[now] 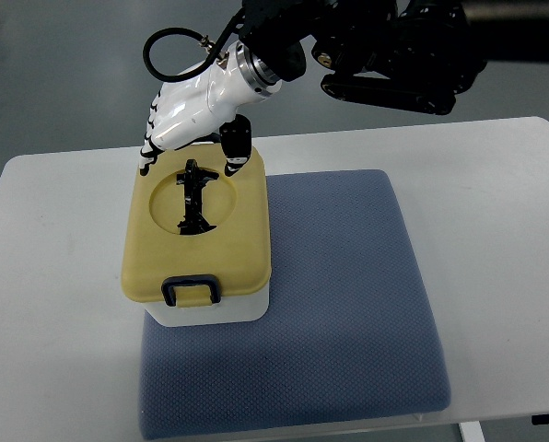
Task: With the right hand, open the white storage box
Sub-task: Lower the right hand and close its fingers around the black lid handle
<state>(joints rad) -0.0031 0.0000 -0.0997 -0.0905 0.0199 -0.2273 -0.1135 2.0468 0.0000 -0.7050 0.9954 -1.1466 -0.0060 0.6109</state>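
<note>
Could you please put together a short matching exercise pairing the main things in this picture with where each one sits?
Things:
1. right hand
2. latch
3. handle
4. blue mat

Places:
A. flat on the white table, under the storage box
B. in the round recess at the middle of the yellow lid
C. at the lid's far edge
D. on the lid's near edge

Pairs: 1-C, 2-D, 3-B, 4-A
</note>
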